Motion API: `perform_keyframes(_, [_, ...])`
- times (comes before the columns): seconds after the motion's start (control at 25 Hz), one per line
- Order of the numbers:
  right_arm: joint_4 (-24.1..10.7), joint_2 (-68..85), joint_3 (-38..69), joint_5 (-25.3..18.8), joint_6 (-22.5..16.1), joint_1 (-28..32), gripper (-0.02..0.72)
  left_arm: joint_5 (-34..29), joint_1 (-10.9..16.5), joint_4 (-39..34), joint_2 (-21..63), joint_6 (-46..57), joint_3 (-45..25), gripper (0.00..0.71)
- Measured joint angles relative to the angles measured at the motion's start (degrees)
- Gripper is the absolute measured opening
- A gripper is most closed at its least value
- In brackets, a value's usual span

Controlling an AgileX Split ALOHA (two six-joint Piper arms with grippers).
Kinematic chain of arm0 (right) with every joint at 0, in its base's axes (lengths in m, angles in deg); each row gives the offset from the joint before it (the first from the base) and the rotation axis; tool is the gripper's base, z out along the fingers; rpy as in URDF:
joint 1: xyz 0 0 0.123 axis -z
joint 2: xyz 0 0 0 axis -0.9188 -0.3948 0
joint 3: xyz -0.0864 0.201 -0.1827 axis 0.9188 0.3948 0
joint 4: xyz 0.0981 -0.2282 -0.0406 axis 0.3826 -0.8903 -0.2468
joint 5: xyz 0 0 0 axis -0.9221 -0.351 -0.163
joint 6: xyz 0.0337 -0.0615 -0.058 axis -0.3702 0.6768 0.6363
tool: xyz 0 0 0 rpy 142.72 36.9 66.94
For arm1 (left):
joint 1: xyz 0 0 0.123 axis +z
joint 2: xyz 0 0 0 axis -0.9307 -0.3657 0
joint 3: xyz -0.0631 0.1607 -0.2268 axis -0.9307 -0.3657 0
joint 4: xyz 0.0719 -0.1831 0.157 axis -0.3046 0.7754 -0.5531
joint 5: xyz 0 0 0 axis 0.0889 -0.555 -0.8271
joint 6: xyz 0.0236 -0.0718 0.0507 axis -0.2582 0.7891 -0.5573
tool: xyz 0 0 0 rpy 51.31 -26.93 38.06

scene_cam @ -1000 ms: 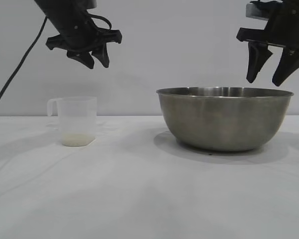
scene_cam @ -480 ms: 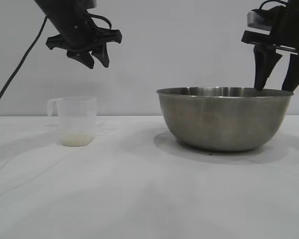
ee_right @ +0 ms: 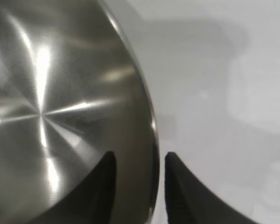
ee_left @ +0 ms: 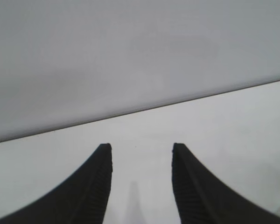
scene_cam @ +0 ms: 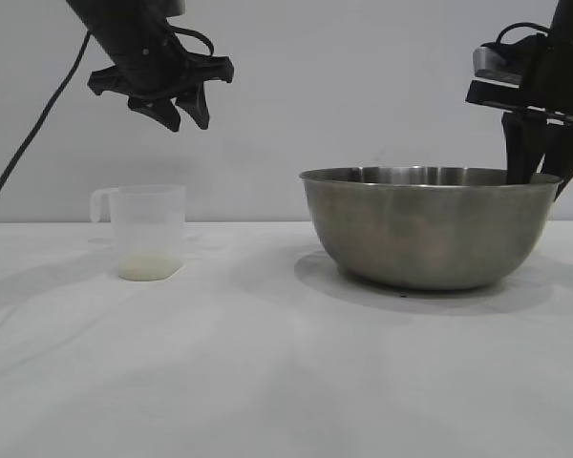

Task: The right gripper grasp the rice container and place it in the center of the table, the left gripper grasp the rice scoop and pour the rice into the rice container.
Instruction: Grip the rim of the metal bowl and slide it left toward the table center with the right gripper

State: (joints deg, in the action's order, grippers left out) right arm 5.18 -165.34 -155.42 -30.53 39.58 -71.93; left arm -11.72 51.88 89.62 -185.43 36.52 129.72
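Right gripper (ee_right: pixel 136 186) fingers straddle rice container (scene_cam: pixel 430 229) rim, one inside, one outside, narrow gap, not visibly clamped. Steel bowl: stiff, likely slippery; pinch rim wall squarely. Left gripper (scene_cam: pixel 177 107) fingers apart, empty, above rice scoop (scene_cam: pixel 145 232).

The rice container (scene_cam: pixel 430 229) is brushed steel with a glossy rim. The rice scoop (scene_cam: pixel 147 232) is translucent plastic. The table (scene_cam: pixel 267 382) is bare, glossy white.

Open table (scene_cam: pixel 267 382) btwn scoop (scene_cam: pixel 148 234) & bowl (scene_cam: pixel 430 229); nothing blocks scoop from above.
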Motion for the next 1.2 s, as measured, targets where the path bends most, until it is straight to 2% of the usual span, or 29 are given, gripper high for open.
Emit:
perform_keyframes(0.4, [0.0,-1.3,0.0,-0.3,0.0,0.0,0.237,0.0,0.0,0.0,0.0,0.0,0.0,0.260])
perform_keyframes(0.44, [0.0,-1.3,0.0,-0.3,0.0,0.0,0.188,0.0,0.0,0.0,0.0,0.0,0.0,0.260])
perform_keyframes(0.68, [-0.1,-1.3,0.0,-0.3,0.0,0.0,0.000,0.0,0.0,0.0,0.0,0.0,0.0,0.260])
perform_keyframes(1.2, [1.2,-1.3,0.0,0.7,0.0,-0.3,0.000,0.0,0.0,0.0,0.0,0.0,0.0,0.260])
